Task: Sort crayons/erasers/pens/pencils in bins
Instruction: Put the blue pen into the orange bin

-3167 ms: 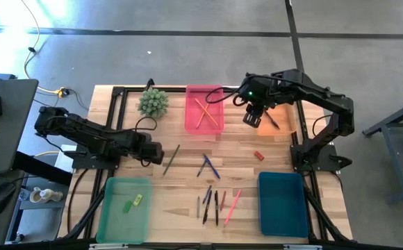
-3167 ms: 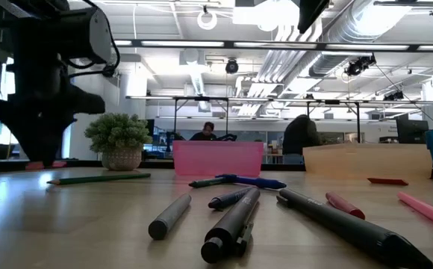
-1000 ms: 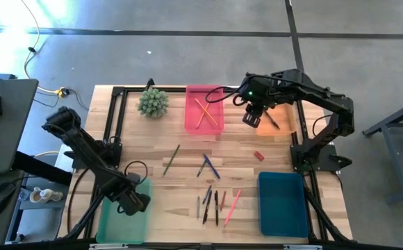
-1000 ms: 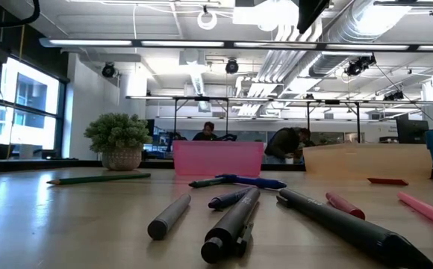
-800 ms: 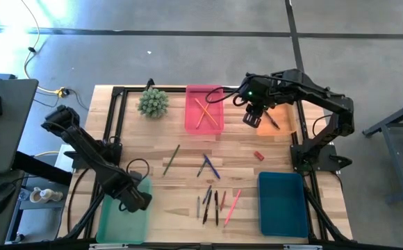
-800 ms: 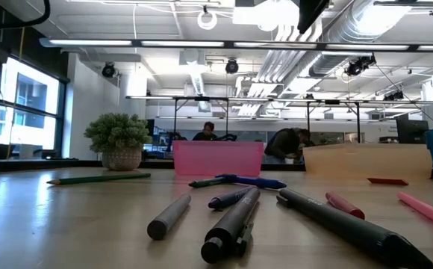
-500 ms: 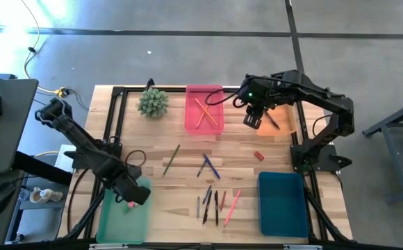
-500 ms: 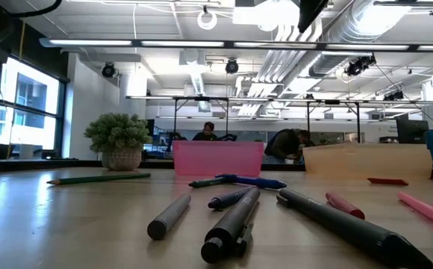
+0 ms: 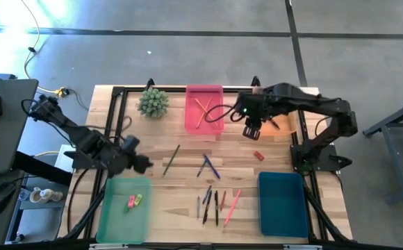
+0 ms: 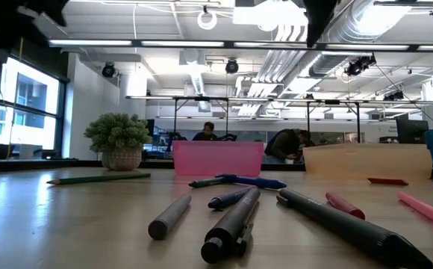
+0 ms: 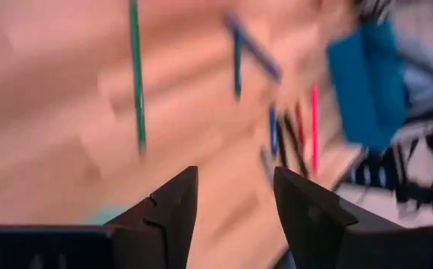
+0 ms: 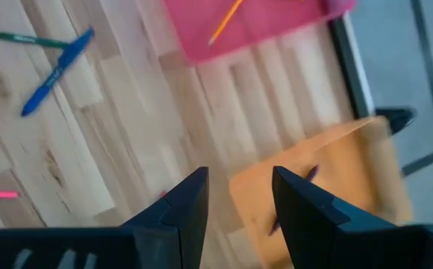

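Observation:
My left gripper (image 9: pixel 140 164) (image 11: pixel 235 179) hangs open over bare wood, just beyond the far edge of the light green bin (image 9: pixel 111 215). A pink eraser (image 9: pixel 130 202) and a yellow-green eraser (image 9: pixel 138 200) lie flat in that bin. The dark green pencil (image 9: pixel 171 159) (image 11: pixel 136 82) lies on the table to the left gripper's right. My right gripper (image 9: pixel 251 130) (image 12: pixel 239 179) is open above the near left corner of the orange bin (image 12: pixel 328 187). Orange pencils (image 9: pixel 203 111) lie in the pink bin (image 9: pixel 193 121). A red eraser (image 9: pixel 258 155) lies on the wood.
The teal bin (image 9: pixel 283 203) stands at the near right. Blue pens (image 9: pixel 210 167) and a row of pens and sticks (image 9: pixel 214 205) lie mid-table. A potted plant (image 9: pixel 153 102) stands at the far left. A dark pen (image 12: pixel 291 198) lies in the orange bin.
My left gripper has risen from over the green bin and swung toward the far edge, tipping up from pointing straight down. The pink eraser it covered now lies in view in the green bin. My right gripper has come a little toward the near edge and down.

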{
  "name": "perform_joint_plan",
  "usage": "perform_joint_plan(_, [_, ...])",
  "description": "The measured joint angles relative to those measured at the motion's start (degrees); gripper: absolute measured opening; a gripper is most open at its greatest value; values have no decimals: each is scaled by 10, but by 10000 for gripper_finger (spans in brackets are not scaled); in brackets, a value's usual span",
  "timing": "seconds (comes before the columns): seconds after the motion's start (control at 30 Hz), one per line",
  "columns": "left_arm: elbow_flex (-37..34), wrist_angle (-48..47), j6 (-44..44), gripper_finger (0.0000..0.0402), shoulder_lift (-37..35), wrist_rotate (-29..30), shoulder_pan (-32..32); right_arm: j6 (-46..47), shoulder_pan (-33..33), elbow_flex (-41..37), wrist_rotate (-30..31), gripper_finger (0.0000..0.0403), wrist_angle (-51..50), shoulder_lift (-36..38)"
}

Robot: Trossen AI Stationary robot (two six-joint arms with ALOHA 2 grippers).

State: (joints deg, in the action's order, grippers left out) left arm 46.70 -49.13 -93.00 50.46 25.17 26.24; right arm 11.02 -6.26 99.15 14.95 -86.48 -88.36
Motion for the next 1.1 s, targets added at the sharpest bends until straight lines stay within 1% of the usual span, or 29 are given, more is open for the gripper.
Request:
perform_joint_plan(0.07, [0, -3, 35, 163, -14, 29, -28, 32, 6, -43, -13, 139, 31, 9])
perform_joint_plan(0.17, [0, -23, 97, 163, -31, 51, -74, 83, 16, -96, -44, 139, 78, 15])
perform_joint_plan(0.23, [0, -40, 130, 163, -39, 57, -110, 126, 24, -120, -48, 139, 101, 15])
perform_joint_plan(0.33, [0, -41, 186, 163, -44, 47, -169, 184, 36, -148, -56, 139, 142, 15])
perform_joint_plan(0.47, [0, -37, 277, 163, -44, 7, -240, 213, 52, -160, -76, 139, 214, 15])
perform_joint_plan(0.57, [0, -37, 334, 163, -44, -18, -290, 226, 61, -160, -76, 139, 277, 14])
perform_joint_plan(0.7, [0, -37, 390, 163, -44, -32, -350, 245, 68, -143, -82, 139, 333, 5])
perform_joint_plan(0.87, [0, -37, 467, 163, -43, -63, -421, 265, 79, -100, -83, 139, 333, -21])
perform_joint_plan(0.97, [0, -38, 482, 163, -39, -91, -454, 265, 87, -63, -84, 139, 324, -53])
perform_joint_plan(1.1, [0, -38, 503, 163, -35, -116, -476, 268, 97, -18, -84, 139, 291, -107])
